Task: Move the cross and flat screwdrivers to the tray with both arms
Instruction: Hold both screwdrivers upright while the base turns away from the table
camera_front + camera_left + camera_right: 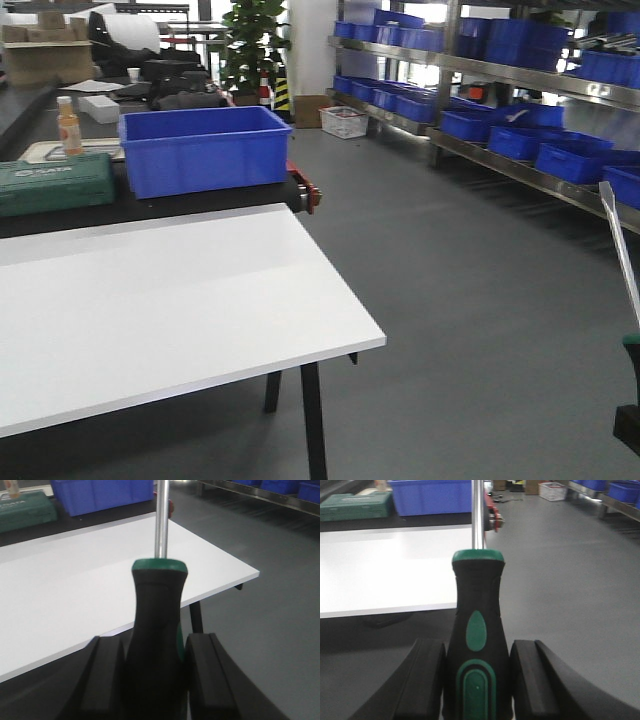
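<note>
Front view:
- Flat white rectangular bench [150,320] fills the near left. Its top is bare.
- Behind it is a dark counter with a deep blue plastic crate [205,150]. To the left sit a green tool case [55,183] and a small orange bottle [68,128].
- Metal shelving [480,75] with more blue crates runs along the far right, above the grey floor [480,330].
- At the right edge, off the bench and over the floor, is a screwdriver [620,260]. Its thin silver shaft tilts up and to the left from a green-and-black handle top. I cannot tell which arm holds it.

Left wrist view:
- The left fingers [107,675] are closed against the chunky black-and-green handle of the left-held screwdriver [157,605].
- The shaft runs straight up out of frame, so the tip type is not visible.
- The bench lies beyond, with its right corner just past the handle.

Right wrist view:
- The right fingers [525,680] are closed on both sides of the handle of the right-held screwdriver [476,595], which stands upright.
- The shaft leaves the top of the frame, so the tip is hidden.
- The bench is far left, with the grey floor to the right.
</note>
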